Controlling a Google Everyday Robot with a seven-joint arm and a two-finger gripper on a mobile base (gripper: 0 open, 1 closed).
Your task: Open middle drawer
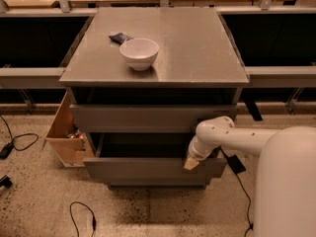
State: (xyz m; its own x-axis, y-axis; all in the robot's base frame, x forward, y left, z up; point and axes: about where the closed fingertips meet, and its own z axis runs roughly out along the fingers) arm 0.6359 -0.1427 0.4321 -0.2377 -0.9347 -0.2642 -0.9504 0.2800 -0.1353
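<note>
The middle drawer (148, 171) is standing partway out, jutting forward past the table's (197, 48) front edge, with its dark inside showing. The gripper (191, 163) is resting at the top rim of the drawer's front, near its right end. Whether it is gripping or spread cannot be told. A white bowl (139, 53) is sitting toward the table's left edge, with a small dark packet (120, 37) just behind it.

Lighting: warm, moderate, from overhead. Cabinet top (192, 48) shows a soft sheen, with a small shadow at the foot of the white bowl (139, 53). Middle drawer (148, 171): front dimly lit, interior in deep shadow. Gripper (191, 163), at the drawer front's upper edge towards the right, pale and evenly lit. Side bays near black.
</note>
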